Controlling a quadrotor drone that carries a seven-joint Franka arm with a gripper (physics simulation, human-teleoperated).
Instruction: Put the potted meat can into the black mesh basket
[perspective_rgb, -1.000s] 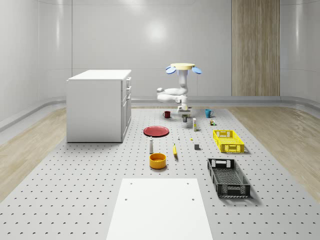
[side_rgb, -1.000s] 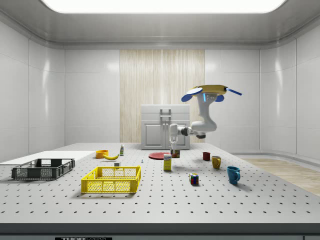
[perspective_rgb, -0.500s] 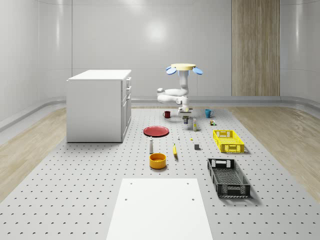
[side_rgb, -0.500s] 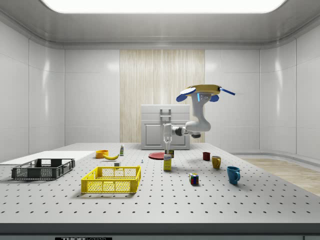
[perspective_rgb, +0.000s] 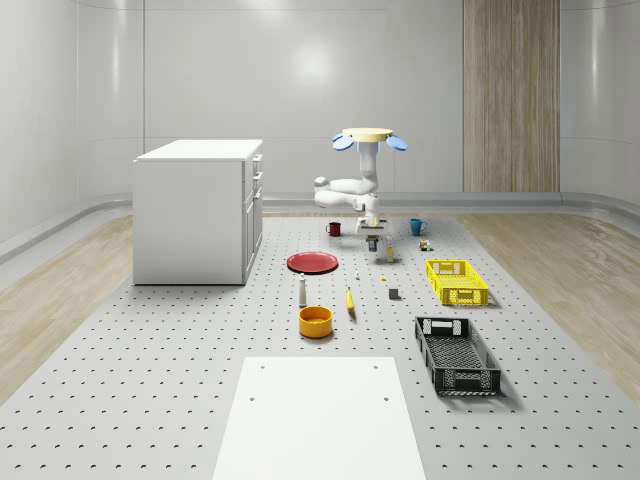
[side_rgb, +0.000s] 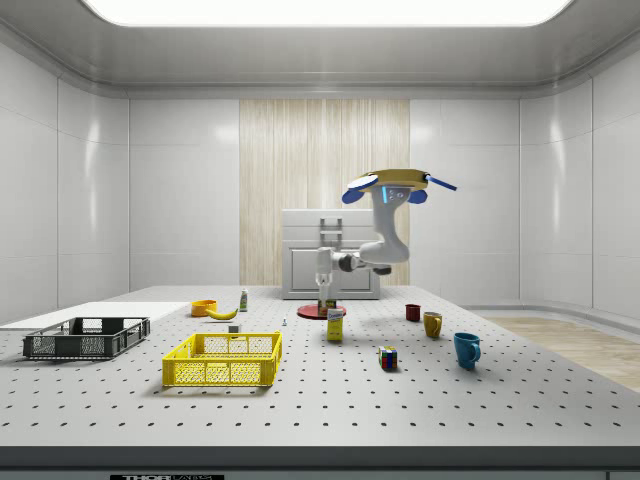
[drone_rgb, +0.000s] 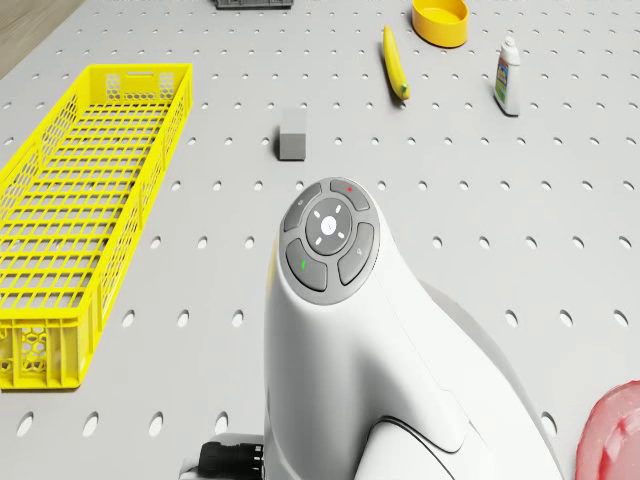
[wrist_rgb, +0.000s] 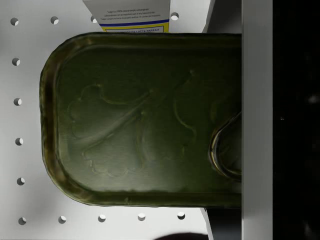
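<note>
Tool (side_rgb: 324, 292) above embossed, round-cornered potted meat can (wrist_rgb: 145, 120)

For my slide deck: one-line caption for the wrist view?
Potted meat can, lid up close, held above the perforated table beside a box.

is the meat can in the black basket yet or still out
Out. The wrist view shows the can close under the claw, over the table. The black basket sits far off and looks empty, while the drone hovers near the mugs.

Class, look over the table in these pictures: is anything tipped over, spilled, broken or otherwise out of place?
Nothing stands out. The bottle, mugs and box stand upright, the banana lies flat, and both baskets sit level on the table.
</note>
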